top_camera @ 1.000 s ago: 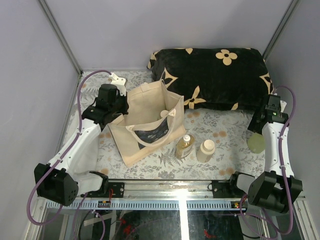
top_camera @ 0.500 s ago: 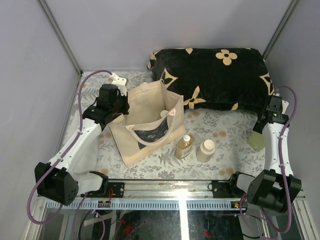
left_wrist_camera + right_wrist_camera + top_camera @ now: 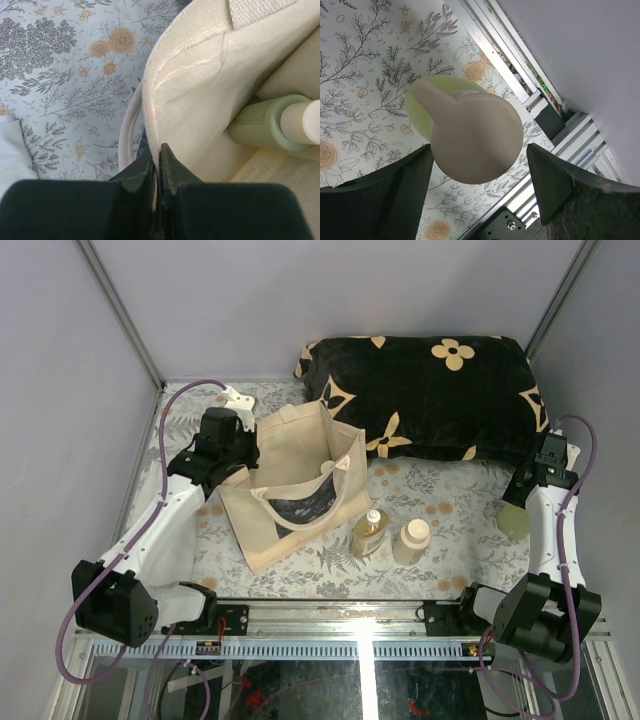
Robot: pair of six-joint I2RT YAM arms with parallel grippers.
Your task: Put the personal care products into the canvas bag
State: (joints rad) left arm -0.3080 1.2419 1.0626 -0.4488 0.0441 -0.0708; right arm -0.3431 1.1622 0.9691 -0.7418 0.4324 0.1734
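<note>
The canvas bag [image 3: 295, 485] stands open at centre-left. My left gripper [image 3: 243, 462] is shut on its rim [image 3: 156, 120] and holds the mouth open. An olive-green bottle [image 3: 272, 122] lies inside the bag; its pale cap [image 3: 327, 468] shows in the top view. The amber-yellow bottle [image 3: 370, 532] and the cream bottle [image 3: 412, 540] stand just right of the bag. The second olive-green bottle [image 3: 514, 524] stands at the far right. My right gripper [image 3: 480, 172] is open directly above it, its fingers on either side of the pale cap [image 3: 477, 137], apart from it.
A black cushion with cream flowers [image 3: 425, 390] lies along the back. The metal rail [image 3: 340, 615] runs along the near edge, and in the right wrist view [image 3: 535, 85] it lies close beside the bottle. Grey walls close in both sides.
My right gripper is still over the olive-green bottle at the far right. The left gripper and the bag have hardly moved.
</note>
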